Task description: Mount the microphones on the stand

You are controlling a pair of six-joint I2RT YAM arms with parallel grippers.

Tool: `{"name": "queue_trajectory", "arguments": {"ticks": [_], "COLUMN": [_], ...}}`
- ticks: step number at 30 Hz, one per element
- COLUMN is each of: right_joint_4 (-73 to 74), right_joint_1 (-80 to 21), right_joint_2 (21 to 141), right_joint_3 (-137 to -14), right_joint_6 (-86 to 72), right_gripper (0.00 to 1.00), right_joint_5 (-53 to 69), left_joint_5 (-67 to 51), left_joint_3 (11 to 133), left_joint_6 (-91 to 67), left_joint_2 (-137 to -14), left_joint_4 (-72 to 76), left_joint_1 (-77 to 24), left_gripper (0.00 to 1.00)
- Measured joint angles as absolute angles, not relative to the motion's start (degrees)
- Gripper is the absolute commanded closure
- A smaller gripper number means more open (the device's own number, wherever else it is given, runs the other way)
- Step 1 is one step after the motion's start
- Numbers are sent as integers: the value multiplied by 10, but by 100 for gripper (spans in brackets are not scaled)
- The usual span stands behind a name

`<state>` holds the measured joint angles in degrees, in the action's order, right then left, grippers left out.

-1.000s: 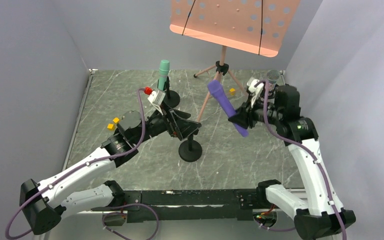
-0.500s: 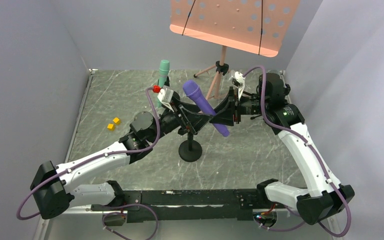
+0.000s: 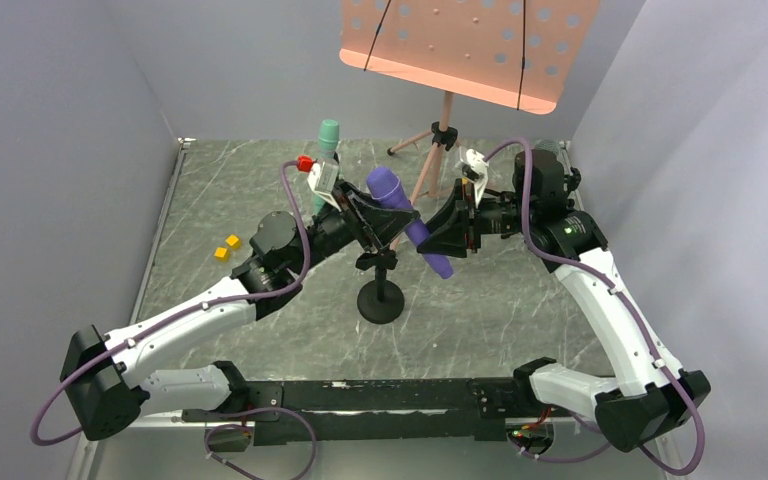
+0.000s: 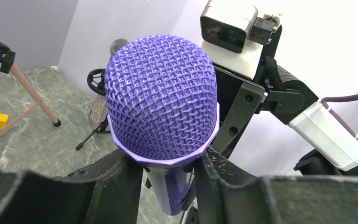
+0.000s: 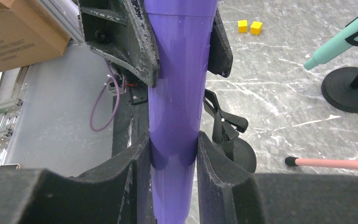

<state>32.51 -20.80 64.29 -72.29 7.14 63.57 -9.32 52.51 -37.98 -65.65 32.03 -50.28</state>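
The purple microphone (image 3: 407,220) hangs slanted above the empty black stand (image 3: 381,300), head up and to the left. My right gripper (image 3: 440,237) is shut on its lower body (image 5: 175,116). My left gripper (image 4: 170,172) has its fingers (image 4: 121,182) pressed on the body just under the mesh head (image 4: 162,93). The stand's clip (image 5: 223,123) sits below the microphone. A mint green microphone (image 3: 327,150) sits in a second stand at the back left. The silver microphone with a grey mesh head (image 4: 103,88) stands in a small stand at the back right.
A pink music stand (image 3: 470,45) on tripod legs (image 3: 415,200) rises at the back centre. Two yellow cubes (image 3: 226,247) lie on the marble floor at the left, another cube (image 4: 0,120) near the tripod. Grey walls close in on three sides.
My right arm swung the purple microphone leftward over the middle stand. My left arm rose to meet it, and its jaws closed in around the body below the head.
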Motion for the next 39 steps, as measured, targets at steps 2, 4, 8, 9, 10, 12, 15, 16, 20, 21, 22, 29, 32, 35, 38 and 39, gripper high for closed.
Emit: {"name": "queue_trajectory", "arguments": {"ticks": [2, 4, 8, 9, 10, 12, 15, 16, 20, 21, 22, 29, 32, 35, 38, 39], "right_joint_4": [325, 326, 328, 331, 334, 349, 389, 407, 444, 451, 457, 465, 466, 471, 471, 471], "right_joint_1": [-210, -210, -212, -212, -212, -212, -212, -212, -212, -212, -212, -234, -253, -267, -277, -281], "right_joint_2": [643, 643, 643, 642, 642, 640, 637, 637, 635, 636, 641, 786, 839, 872, 889, 893], "right_joint_3": [-723, -723, -723, -722, -722, -723, -723, -723, -699, -689, -684, -720, -740, -767, -786, -789], "right_joint_6": [76, 78, 84, 86, 96, 132, 213, 259, 435, 473, 499, 596, 598, 595, 590, 589], "right_gripper": [100, 74, 8, 1, 0, 0, 0, 0, 0, 0, 0, 0, 0, 0, 0, 0], "right_joint_5": [636, 636, 638, 638, 637, 632, 618, 613, 610, 609, 609, 602, 601, 601, 601, 601], "left_joint_5": [-99, -104, -123, -129, -138, -157, -186, -196, -216, -218, -218, -182, -161, -142, -134, -133], "left_joint_3": [527, 527, 527, 527, 527, 527, 535, 549, 633, 655, 674, 728, 686, 639, 611, 604], "left_joint_6": [-380, -380, -380, -379, -379, -375, -358, -345, -265, -243, -222, -95, -66, -49, -38, -36], "left_joint_2": [-656, -657, -658, -657, -655, -643, -601, -583, -512, -494, -476, -372, -354, -355, -355, -355], "left_joint_4": [319, 319, 322, 322, 320, 303, 235, 194, 13, -30, -70, -287, -325, -354, -364, -364], "left_joint_1": [-503, -501, -493, -490, -486, -474, -450, -442, -432, -432, -432, -432, -432, -432, -432, -432], "left_gripper": [99, 100, 100, 100, 100, 100, 100, 100, 100, 100, 100, 100, 100, 100, 100, 100]}}
